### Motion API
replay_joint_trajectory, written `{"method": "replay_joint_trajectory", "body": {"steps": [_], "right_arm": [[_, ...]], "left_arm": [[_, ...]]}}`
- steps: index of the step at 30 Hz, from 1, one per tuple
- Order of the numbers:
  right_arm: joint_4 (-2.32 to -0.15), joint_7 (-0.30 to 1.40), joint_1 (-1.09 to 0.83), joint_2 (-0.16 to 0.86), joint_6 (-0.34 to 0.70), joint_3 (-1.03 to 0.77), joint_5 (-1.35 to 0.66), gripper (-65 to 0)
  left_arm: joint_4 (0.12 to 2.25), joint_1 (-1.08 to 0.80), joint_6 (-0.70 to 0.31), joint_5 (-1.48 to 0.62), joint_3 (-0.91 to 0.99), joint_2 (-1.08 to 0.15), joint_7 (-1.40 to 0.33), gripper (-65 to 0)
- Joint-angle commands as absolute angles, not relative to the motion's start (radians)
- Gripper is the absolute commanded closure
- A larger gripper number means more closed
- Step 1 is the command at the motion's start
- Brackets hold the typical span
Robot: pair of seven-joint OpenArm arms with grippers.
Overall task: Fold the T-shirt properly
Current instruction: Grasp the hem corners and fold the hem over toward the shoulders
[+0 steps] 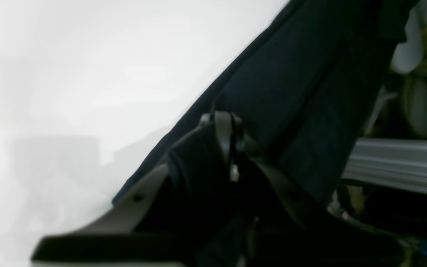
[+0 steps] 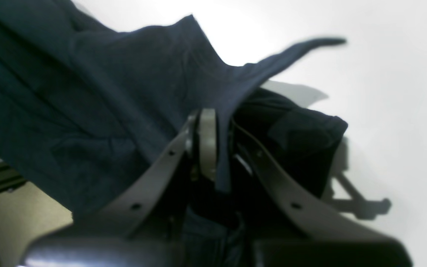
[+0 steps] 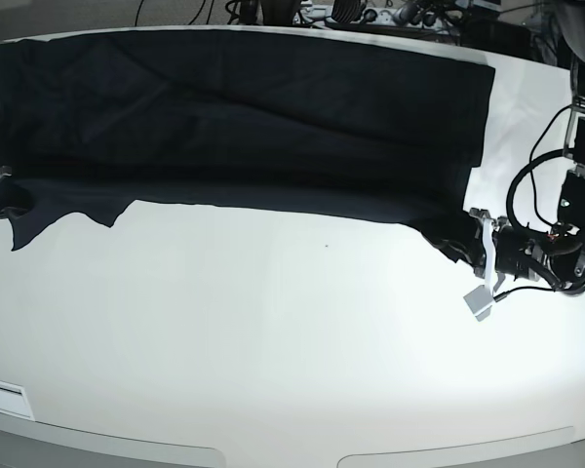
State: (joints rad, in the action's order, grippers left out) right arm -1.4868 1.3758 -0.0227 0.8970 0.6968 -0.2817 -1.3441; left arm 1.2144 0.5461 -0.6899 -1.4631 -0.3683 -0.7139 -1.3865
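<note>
- Black cloth fills the far half of the bench [image 3: 302, 322]: the T-shirt [image 3: 244, 107] lies as one long band, its long axis running side to side across the base view, near hem facing the bare white surface.
- At the base view's left edge, the right tool [image 2: 213, 148] is clamped shut on the shirt's near corner; the wrist view shows the cloth pinched between closed jaws and a loose flap rising beyond them.
- From that corner, the near edge runs rightward, mostly flat, with a small jagged tail hanging toward the front.
- At the right end, the left tool [image 1: 232, 144] is likewise closed on the other near corner, cloth bunched in its jaws and stretching up and away from it.
- Each arm sits at its own end of the long axis, so neither is nearer; the shirt's body lies beyond both tools, toward the far edge.
- My judgement: the coming fold turns on carrying both corners together across the short axis.
- White, smooth and bare, the bench in front leaves ample room; cables crowd the far rim.
</note>
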Motion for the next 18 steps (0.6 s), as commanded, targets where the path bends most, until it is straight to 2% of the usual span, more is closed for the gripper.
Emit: {"method": "replay_joint_trajectory", "body": {"steps": [1,7,18], "right_arm": [[-1.499,1.375,-0.009,0.928,0.698,-0.296,-1.361,0.0],[-1.499,1.375,-0.035,0.928,0.698,-0.296,-1.361,0.0],[-1.499,1.374,-0.105,0.926,0.698,-0.296,-1.331,0.0]], "left_arm": [[1.253,0.574,-0.698,-1.484,-0.361,-0.741,-1.396,0.0],[1.367,0.566,-0.698,-1.484,-0.361,-0.788,-1.396,0.0],[1.385,0.475,-0.698,-1.484,-0.361,-0.836,-1.396,0.0]]}}
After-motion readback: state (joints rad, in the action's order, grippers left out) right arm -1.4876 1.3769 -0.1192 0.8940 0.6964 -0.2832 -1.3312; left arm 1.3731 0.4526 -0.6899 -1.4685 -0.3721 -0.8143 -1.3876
